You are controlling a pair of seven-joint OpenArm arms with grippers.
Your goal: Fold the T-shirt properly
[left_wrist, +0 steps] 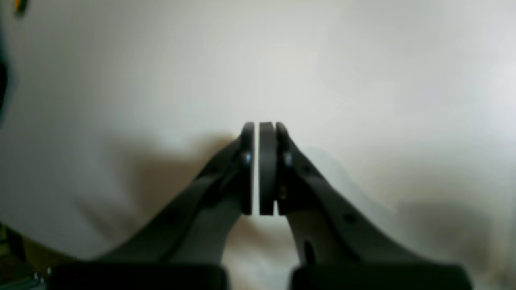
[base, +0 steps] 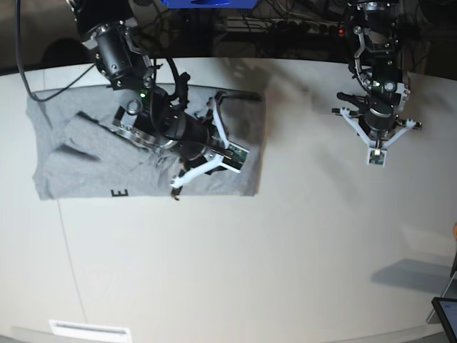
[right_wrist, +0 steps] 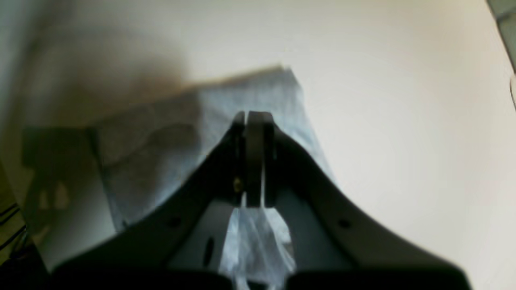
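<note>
The light grey T-shirt (base: 78, 153) lies spread on the left part of the white table (base: 300, 236), with a black letter showing at its front hem. My right gripper (base: 203, 143) is high over the shirt's right part. In the right wrist view the right gripper (right_wrist: 252, 117) is shut on nothing, and a shirt corner lies just ahead of the tips. My left gripper (base: 375, 136) hovers over bare table at the far right. In the left wrist view the left gripper (left_wrist: 258, 125) is shut on nothing.
Cables and dark equipment (base: 285, 28) run along the table's far edge. A tablet corner (base: 446, 314) sits at the front right. A small white label (base: 89, 330) lies near the front left edge.
</note>
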